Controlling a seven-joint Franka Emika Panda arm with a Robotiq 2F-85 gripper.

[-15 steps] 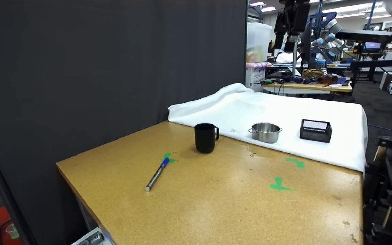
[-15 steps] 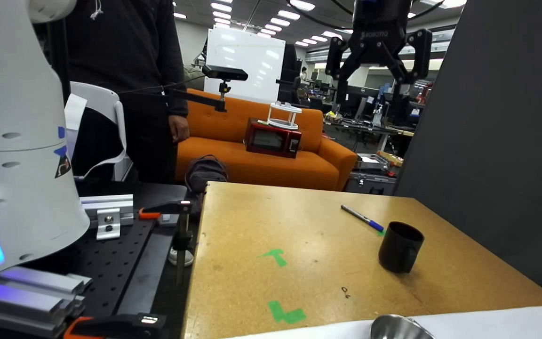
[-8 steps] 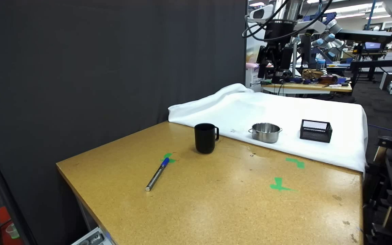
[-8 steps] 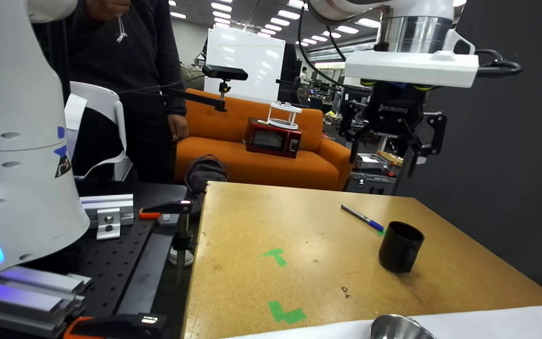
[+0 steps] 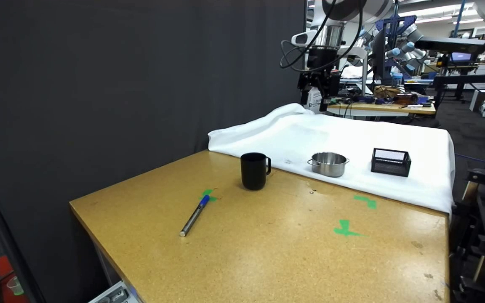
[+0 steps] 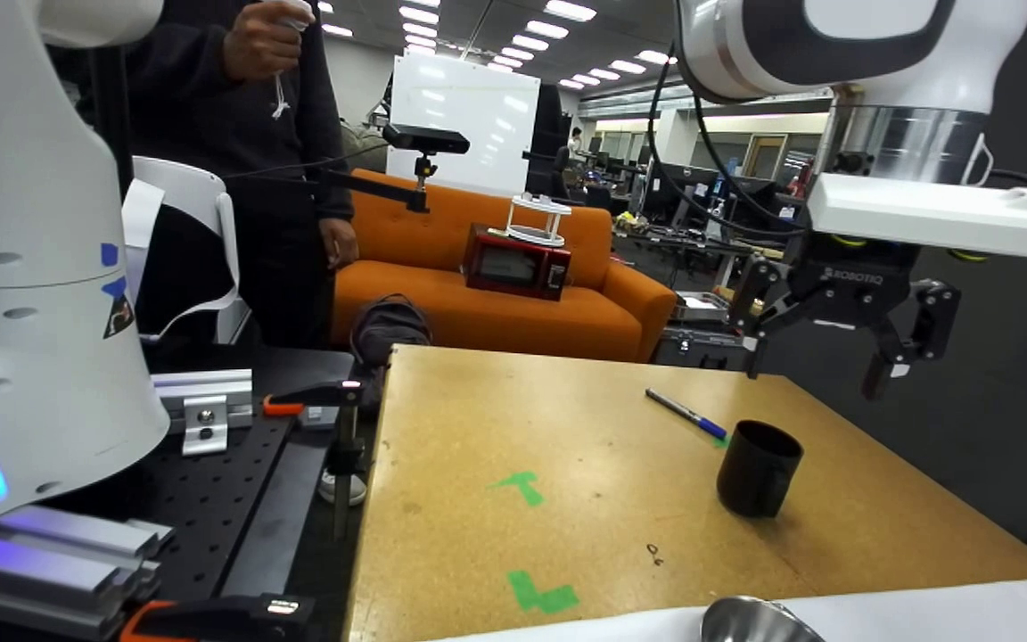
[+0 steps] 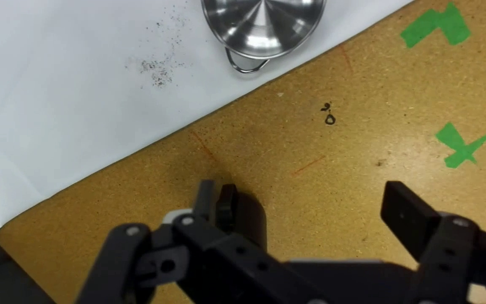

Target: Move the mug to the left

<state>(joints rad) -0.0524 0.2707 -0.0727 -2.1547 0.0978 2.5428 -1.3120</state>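
Note:
The black mug (image 5: pixel 254 171) stands upright on the wooden table in both exterior views, also here (image 6: pixel 759 473). Its loop handle faces the white cloth side. My gripper (image 5: pixel 315 102) hangs above the table, fingers down, and shows with fingers spread and nothing between them (image 6: pixel 814 373). It is higher than the mug and apart from it. In the wrist view the gripper (image 7: pixel 301 202) is open. The mug (image 7: pixel 251 219) shows there below the left finger, which hides most of it; the handle and part of the side are visible.
A silver metal bowl (image 5: pixel 329 165) and a black mesh box (image 5: pixel 390 162) stand on a white cloth (image 5: pixel 415 185). A blue-capped marker (image 6: pixel 686 413) lies near the mug. A dark curtain (image 5: pixel 141 84) borders the table. A person (image 6: pixel 228 134) stands behind the robot base.
The gripper has come down from high up, moving left in an exterior view and right in another, staying open. One of the person's hands has come down. The mug, bowl and marker have not moved.

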